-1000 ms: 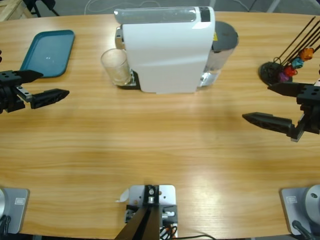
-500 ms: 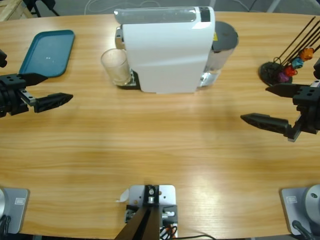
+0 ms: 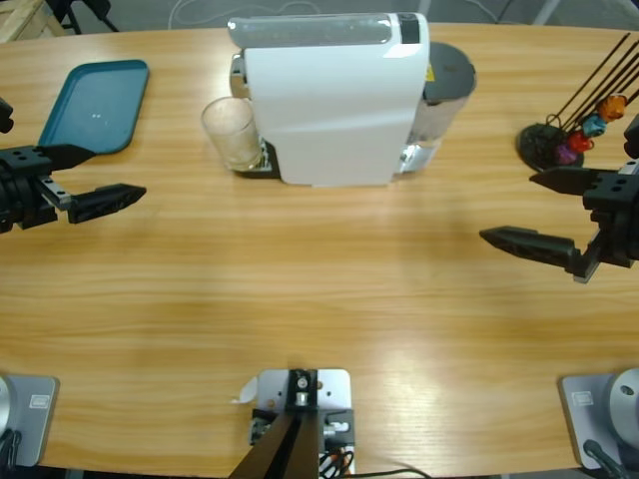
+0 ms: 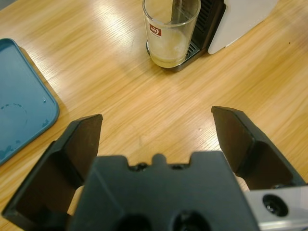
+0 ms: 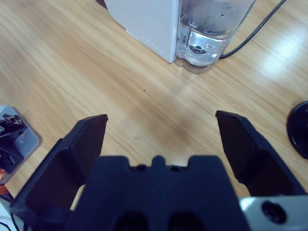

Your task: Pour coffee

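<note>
The long wooden table (image 3: 319, 299) carries a white coffee machine (image 3: 334, 100) at its far middle, with a teal tray (image 3: 95, 105) off to one end. The left gripper (image 3: 95, 175) hangs low above the wood with its jaws spread wide and nothing between them. Straight ahead of it, well apart, a clear glass (image 4: 171, 31) stands on the machine's drip grate, holding the coffee (image 4: 166, 50) as a shallow pale pool at its bottom. The tray lies just beside this claw, on its outer side. The right gripper (image 3: 559, 215) is likewise wide open and empty, facing the machine's water tank (image 5: 211, 29). The reach for the glass looks barely begun; next the left claw would need to advance level and bracket the glass
</note>
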`<state>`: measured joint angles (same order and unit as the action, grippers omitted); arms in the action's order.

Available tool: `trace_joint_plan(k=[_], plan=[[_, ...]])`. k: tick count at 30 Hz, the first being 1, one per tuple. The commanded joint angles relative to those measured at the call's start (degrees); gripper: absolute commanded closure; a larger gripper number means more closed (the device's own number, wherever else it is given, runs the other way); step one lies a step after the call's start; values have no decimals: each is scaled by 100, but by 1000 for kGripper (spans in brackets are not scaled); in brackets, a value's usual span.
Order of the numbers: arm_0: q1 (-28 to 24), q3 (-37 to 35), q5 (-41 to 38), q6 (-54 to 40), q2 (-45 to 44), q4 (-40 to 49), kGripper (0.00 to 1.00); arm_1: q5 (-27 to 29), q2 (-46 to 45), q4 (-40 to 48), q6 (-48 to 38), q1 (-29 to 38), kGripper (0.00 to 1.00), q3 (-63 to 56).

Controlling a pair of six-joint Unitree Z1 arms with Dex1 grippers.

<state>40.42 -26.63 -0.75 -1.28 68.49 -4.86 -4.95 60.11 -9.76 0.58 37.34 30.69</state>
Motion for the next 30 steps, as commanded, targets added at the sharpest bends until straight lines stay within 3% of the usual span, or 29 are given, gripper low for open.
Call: trace_joint_plan(k=[1,7,12,20,30], plan=[[37,202,-75,57,173,-67,4,109,141,27,3,63,0,-142],[37,202,-300,47,287,-236,4,100,122,27,3,63,0,-142],[37,199,-329,4,918,-691,4,91,88,18,3,63,0,-144],[37,171,-322,-372,1991,-2184,4,98,104,27,3,63,0,-142],[37,130,-526,-479,2824,-3384,4,82,134,36,12,63,0,-133]])
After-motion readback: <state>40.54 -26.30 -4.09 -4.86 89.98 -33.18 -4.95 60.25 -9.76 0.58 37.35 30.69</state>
